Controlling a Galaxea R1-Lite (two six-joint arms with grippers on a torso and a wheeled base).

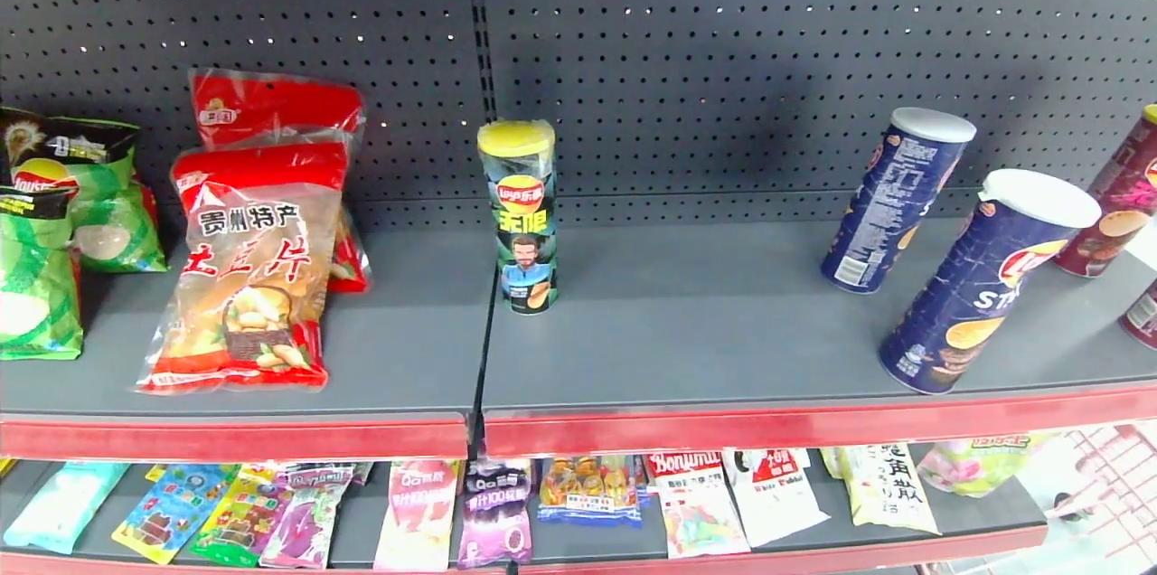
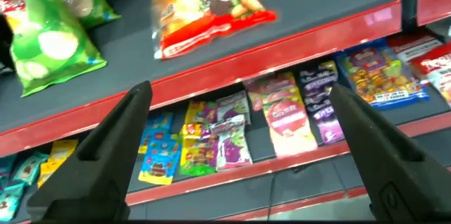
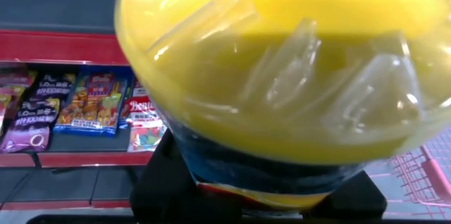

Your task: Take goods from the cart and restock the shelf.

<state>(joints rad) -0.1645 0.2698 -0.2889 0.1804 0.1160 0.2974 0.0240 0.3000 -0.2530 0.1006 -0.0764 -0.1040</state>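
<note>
Closest in, the right gripper [image 3: 257,196] is closed around a chip can [image 3: 282,76]. Its dark fingers press the can's body from both sides, just under the lid. The can is a round tube with a smooth, slightly see-through yellow plastic lid under loose, wrinkled clear film, and a dark blue printed wall below it. What is inside cannot be seen. Past the can, a corner of the red wire cart [image 3: 423,175] shows low down.

The left gripper [image 2: 239,90] is spread wide with nothing between its black, wedge-shaped fingers [image 2: 106,153]. It hangs in front of the shelf's red front strip [image 2: 282,48].

On the flat grey metal shelf [image 1: 705,331], two red bags [image 1: 249,277] lean one behind the other at the left. Their clear crinkled fronts show pale potato slices inside. Just beside them, at the far left, are puffy green chip bags [image 1: 54,222], glossy and opaque. Near the middle, a slim can with a yellow lid [image 1: 522,213] stands alone, well apart from its neighbours. Toward the right stand two dark blue tubes with white lids, one near the front edge [image 1: 985,281] and one farther back [image 1: 895,200]. A maroon tube [image 1: 1116,195] is at the right edge.

On the tier below, flat foil snack packets [image 1: 587,489] in many colours lie side by side in a row.

Farthest back, a dark perforated metal panel [image 1: 723,60] forms the wall behind the shelf, dotted with even rows of small holes.
</note>
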